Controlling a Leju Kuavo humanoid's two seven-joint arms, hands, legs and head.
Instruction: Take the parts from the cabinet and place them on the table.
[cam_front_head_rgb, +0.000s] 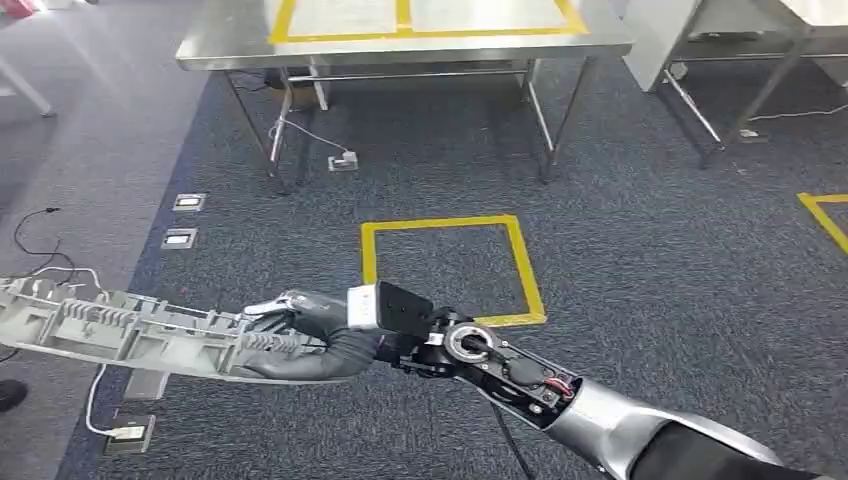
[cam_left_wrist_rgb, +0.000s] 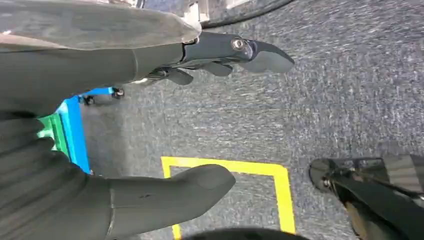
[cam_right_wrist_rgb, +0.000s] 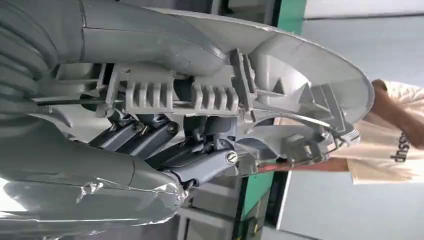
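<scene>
- Step in hand, as judged: carrying one part from the cabinet toward the table. The steel table (cam_front_head_rgb: 400, 45) stands ahead across the carpet, well apart from the robot, with yellow tape framing its top.
- Right hand (cam_front_head_rgb: 300, 335): grasping the part (cam_front_head_rgb: 120, 330), a long grey moulded plastic piece with ribs and clips. The hand holds it at one end; the rest of its length juts out sideways to the robot's left, above the carpet and unsupported.
- The right wrist view confirms the grasp: the thumb lies over one face of the part (cam_right_wrist_rgb: 280, 95) and the dark fingers (cam_right_wrist_rgb: 200, 165) wrap the ribbed underside.
- Left hand (cam_left_wrist_rgb: 165, 125): released, holding nothing; fingers and thumb are spread apart over the carpet, hanging low.
- Advice for the step: the grasp sits far from the middle of the part, so the free end is likely to sag or swing. Keep the wrist level, move steadily, and hold the grip firm until the part rests on the table.
- The long overhang needs room. A person (cam_right_wrist_rgb: 395, 130) stands beyond the far end of the part in the right wrist view; turn with care.
- A yellow taped square (cam_front_head_rgb: 450, 270) on the carpet lies between the robot and the table.
- Set-down, as judged: lower the part flat within the taped area before letting go.
</scene>
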